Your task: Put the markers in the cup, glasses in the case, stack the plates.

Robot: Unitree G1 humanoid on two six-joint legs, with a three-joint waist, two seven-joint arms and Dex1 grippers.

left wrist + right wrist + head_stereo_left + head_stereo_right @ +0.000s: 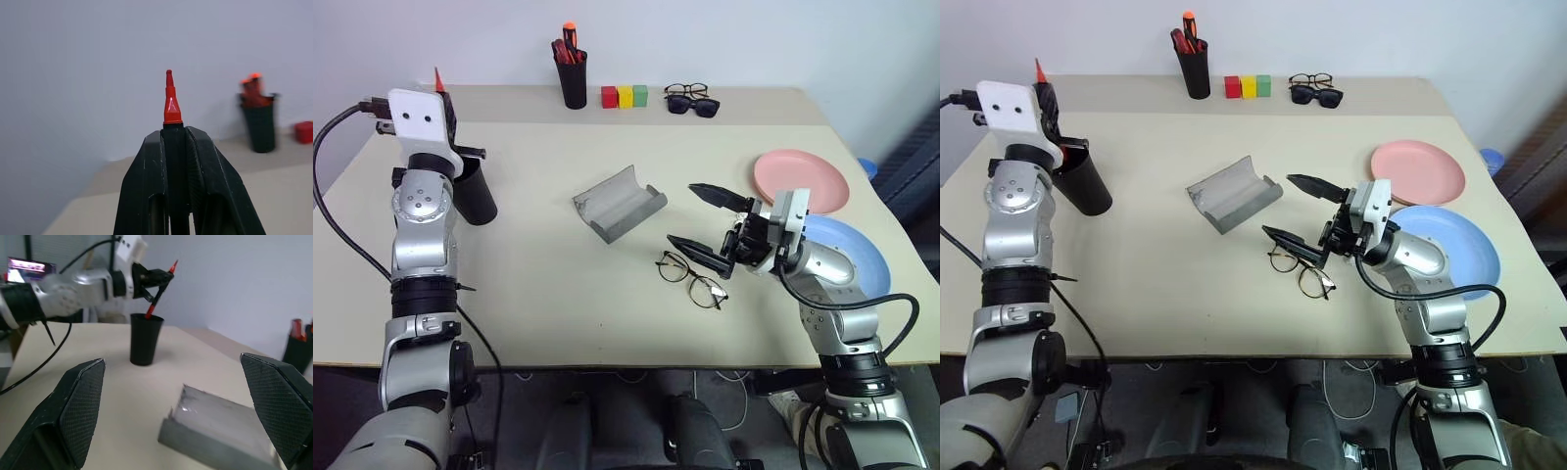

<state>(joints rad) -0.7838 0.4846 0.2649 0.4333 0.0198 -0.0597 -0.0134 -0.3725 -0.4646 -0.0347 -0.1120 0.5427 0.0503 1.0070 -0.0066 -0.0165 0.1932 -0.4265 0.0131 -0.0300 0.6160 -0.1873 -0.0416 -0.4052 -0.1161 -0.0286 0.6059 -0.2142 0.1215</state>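
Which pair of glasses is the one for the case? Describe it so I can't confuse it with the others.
On the beige table, look just toward the robot from the open grey case, under the open right gripper. The glasses there are thin wire-framed with clear lenses, unlike the sunglasses and thicker black spectacles by the wall.

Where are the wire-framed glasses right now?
The glasses lie on the table in the head views, toward the robot's right, just below the open right gripper and in front of the grey case.
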